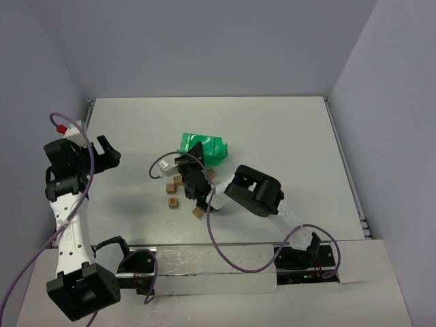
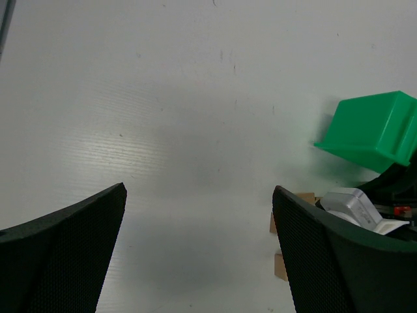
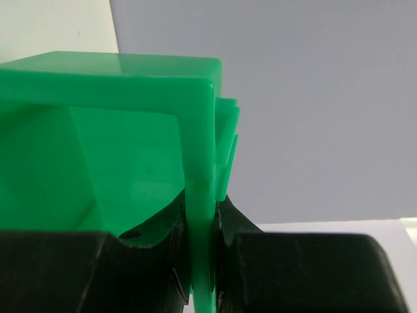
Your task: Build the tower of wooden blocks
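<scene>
Right gripper (image 3: 201, 257) tight on green bin (image 3: 111, 150) wall

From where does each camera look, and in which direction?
Top external: above and behind the bases, looking down on the table; the left arm and right arm show.
Left wrist: on the left arm, facing across the table toward the green bin; open left gripper below.
Right wrist: right gripper clamps the bin's wall, close up.
All show the bin.
</scene>
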`<state>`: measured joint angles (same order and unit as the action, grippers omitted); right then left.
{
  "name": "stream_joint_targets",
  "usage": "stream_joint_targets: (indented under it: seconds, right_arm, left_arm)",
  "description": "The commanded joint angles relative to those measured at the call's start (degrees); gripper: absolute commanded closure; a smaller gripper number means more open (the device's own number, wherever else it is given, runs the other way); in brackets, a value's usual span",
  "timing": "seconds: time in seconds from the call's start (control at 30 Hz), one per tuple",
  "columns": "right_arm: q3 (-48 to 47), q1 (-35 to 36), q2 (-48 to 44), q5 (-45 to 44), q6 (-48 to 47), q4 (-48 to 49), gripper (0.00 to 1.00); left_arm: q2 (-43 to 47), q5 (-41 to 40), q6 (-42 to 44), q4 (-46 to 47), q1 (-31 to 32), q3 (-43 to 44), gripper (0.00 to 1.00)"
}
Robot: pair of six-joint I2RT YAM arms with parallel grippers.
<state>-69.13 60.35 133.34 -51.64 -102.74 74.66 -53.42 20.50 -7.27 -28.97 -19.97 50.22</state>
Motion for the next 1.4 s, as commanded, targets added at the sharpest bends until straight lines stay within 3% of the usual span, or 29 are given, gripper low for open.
stream_joint_targets:
  seconds: [0.0, 0.3, 0.47, 0.67, 0.83, 1.0, 1.2, 1.37]
  right_arm:
    - [3.9, -0.1, -9.1, -2.0, 6.5, 18.2, 1.0]
    - [12.6, -1.1, -20.1, -1.8, 18.5, 1.8, 1.0]
    - [12.7, -2.0, -26.7, -1.4, 31.0, -18.6, 1.0]
    - [6.6, -3.7, -34.5, 4.6, 51.2, -51.2, 1.0]
    - [6.2, -4.1, -35.6, 6.4, 51.8, -52.8, 1.0]
    - [1.8, -4.8, -36.0, 10.0, 59.3, -65.8, 1.0]
    - [-8.8, -13.4, -37.7, 20.2, 76.0, -89.4, 1.0]
    - [-9.8, -22.7, -42.2, 30.0, 80.8, -98.8, 1.0]
  left_arm:
    - [1.5, 2.1, 0.7, 1.3, -0.4, 0.5, 0.01]
    - [2.3, 3.3, 1.0, 1.6, -0.5, -0.1, 0.01]
    - [2.6, 4.3, 1.7, 1.4, -0.4, -0.2, 0.01]
    - [2.8, 5.2, 2.1, 1.4, -0.5, -0.4, 0.01]
    - [2.6, 5.5, 2.1, 1.5, -0.4, -0.3, 0.01]
    - [3.1, 5.4, 2.4, 1.2, -0.4, -0.4, 0.01]
    - [3.8, 9.4, 5.0, 0.0, -0.4, -0.5, 0.01]
    - [5.7, 16.6, 9.4, -0.3, -0.4, -1.5, 0.01]
